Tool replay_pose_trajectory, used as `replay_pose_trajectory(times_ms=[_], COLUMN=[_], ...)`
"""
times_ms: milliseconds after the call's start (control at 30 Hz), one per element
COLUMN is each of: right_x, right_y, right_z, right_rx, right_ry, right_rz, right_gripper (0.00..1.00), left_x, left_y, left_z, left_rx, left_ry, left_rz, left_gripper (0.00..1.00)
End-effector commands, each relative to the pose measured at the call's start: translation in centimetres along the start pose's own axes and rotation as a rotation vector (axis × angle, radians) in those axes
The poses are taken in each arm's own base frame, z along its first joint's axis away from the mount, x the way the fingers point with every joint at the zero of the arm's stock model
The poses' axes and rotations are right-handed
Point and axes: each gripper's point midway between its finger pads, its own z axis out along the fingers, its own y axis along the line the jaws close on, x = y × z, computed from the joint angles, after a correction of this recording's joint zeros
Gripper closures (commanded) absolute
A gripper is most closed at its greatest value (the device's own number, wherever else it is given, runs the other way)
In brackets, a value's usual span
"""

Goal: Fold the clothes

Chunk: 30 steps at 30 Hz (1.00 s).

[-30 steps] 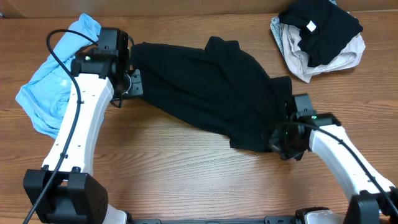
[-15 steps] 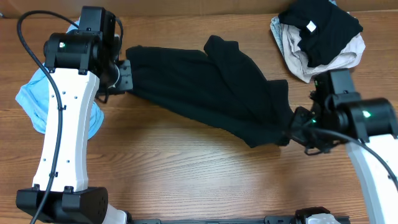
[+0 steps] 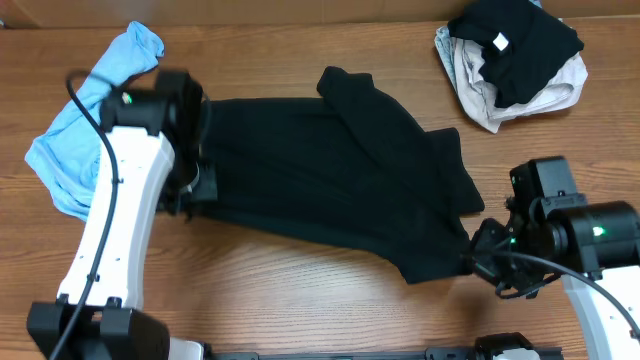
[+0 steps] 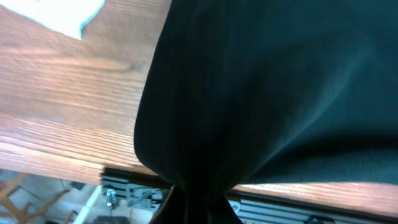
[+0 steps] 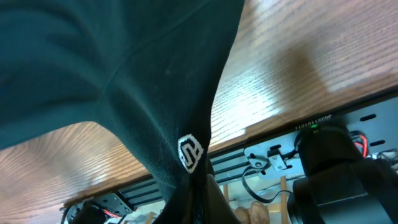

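Since the frame half a second earlier, the black T-shirt (image 3: 340,190) has been drawn toward the front edge of the table (image 3: 300,300) and pulled out flatter, and both arms have been brought forward with it.

The shirt is seen as soft, matte knit fabric, spread in a wide irregular band with shallow creases. Its long axis runs left to right across the middle of the table, dipping toward the front at the right end. A folded flap sticks up at its back edge, near the centre.

The left gripper (image 3: 205,185) is clamped tight on the shirt's left edge; in the left wrist view the cloth is gathered into a bunched point between the closed jaws. The right gripper (image 3: 478,262) is likewise pinched shut on the shirt's front right corner.

In the right wrist view a small round white logo (image 5: 190,152) is shown on the fabric just above the jaws. Angular strokes are seen inside it, but no letters can be read.

The table is wood-grain laminate, smooth and light brown.

A crumpled light blue garment (image 3: 75,150) lies at the far left, partly under the left arm. A rumpled pile of clothes (image 3: 510,75), black over cream, sits at the back right corner, well apart from the shirt, with a small white label (image 3: 498,41) on top; any print on it is too small to read.
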Motion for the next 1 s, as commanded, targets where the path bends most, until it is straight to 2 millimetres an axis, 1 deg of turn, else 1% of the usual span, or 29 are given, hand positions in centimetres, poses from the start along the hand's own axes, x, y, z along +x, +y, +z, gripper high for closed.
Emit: replay_pose_trajectory(times_ms=[0,67,167,233,300,367,433,533,667,800,967], right_x=[0.5,-0.1,-1.3,-2.4,-3.7,-5.5,-7.3,-9.8,-12.6,-14.9,-17.2], right_y=[-0.1,0.3,1.1,1.7,2.4,3.4,4.7,6.3,7.5,8.2,7.5], right_z=[0.7,1.0,1.6,2.3,3.0,3.9,4.7,5.8,6.9,6.8,6.0], right_rx=[-0.016,-0.023,-0.03,-0.028,-0.027,-0.033,-0.057,-0.087,-0.115,-0.146,-0.165], right_ry=[0.015,0.007,-0.002,-0.001,-0.007,-0.034,-0.063,-0.105,-0.156,-0.222,-0.286], right_rz=[0.025,0.023,0.014,0.007,-0.021,-0.044,-0.057,-0.088,-0.146,-0.18,-0.166], right_gripper=[0.96,0.96,0.96,0.96,0.96,0.96,0.96,0.96,0.96,0.96,0.96], left_x=[2.9,3.9,4.6,4.4,3.9,2.8,1.3,-1.5,-5.2,-8.0,-9.3], left_y=[0.7,0.3,0.2,0.1,0.0,-0.3,-0.6,-0.6,0.0,0.7,1.2], left_z=[1.8,3.1,4.9,6.4,7.7,8.7,9.1,8.8,7.9,7.5,8.8], left_rx=[-0.002,0.025,0.028,0.028,0.032,0.042,0.063,0.083,0.095,0.057,0.01], left_ry=[0.005,0.024,0.04,0.04,0.018,-0.028,-0.083,-0.191,-0.343,-0.452,-0.456], left_rz=[-0.11,-0.134,-0.17,-0.193,-0.212,-0.219,-0.224,-0.244,-0.278,-0.278,-0.286], left_gripper=[0.96,0.96,0.96,0.96,0.96,0.96,0.96,0.96,0.96,0.96,0.96])
